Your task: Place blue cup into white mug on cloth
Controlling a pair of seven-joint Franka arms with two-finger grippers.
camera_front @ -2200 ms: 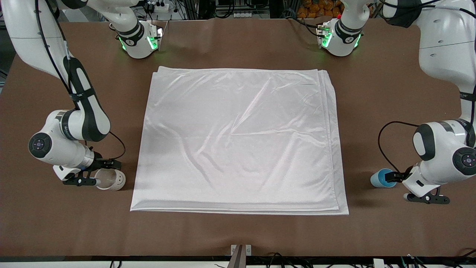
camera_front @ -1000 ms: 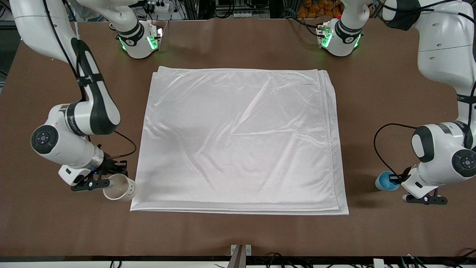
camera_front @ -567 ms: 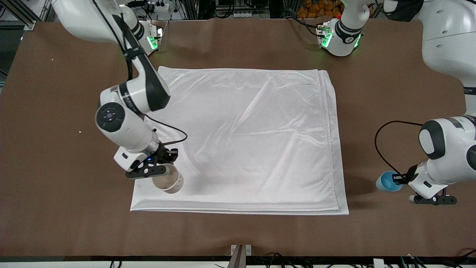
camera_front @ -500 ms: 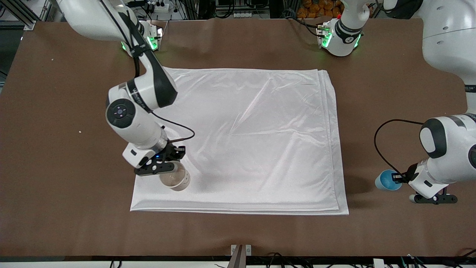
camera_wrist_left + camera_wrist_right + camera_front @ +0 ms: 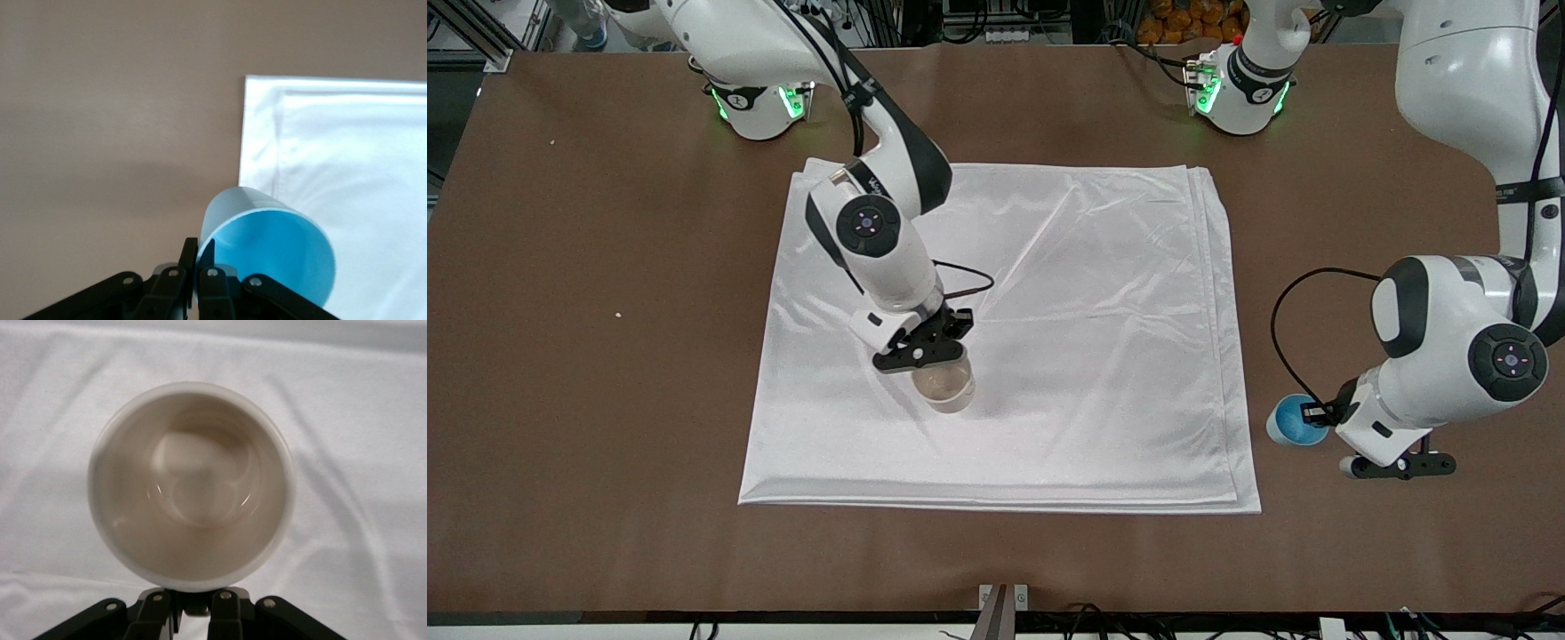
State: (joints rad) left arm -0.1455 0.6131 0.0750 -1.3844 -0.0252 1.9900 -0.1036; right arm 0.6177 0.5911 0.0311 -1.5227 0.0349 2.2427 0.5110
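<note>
The white mug (image 5: 944, 384) is held by its handle side in my right gripper (image 5: 934, 363), low over the middle of the cloth (image 5: 1103, 293). The right wrist view looks straight down into the empty, upright mug (image 5: 193, 480), with the right gripper (image 5: 193, 603) shut at its rim and the cloth (image 5: 360, 420) beneath. I cannot tell whether the mug touches the cloth. My left gripper (image 5: 1319, 414) is shut on the rim of the blue cup (image 5: 1291, 423), over the brown table beside the cloth's edge at the left arm's end. The left wrist view shows the blue cup (image 5: 267, 257) tilted in the left gripper (image 5: 198, 267), near a corner of the cloth (image 5: 347, 167).
The brown table (image 5: 605, 356) surrounds the cloth. The two arm bases (image 5: 760, 102) stand along its edge farthest from the front camera. A small metal bracket (image 5: 1002, 597) sits at the table's near edge.
My right arm carried the mug from the table beside the cloth to over the cloth's middle. My left arm moved the blue cup a little toward the cloth.
</note>
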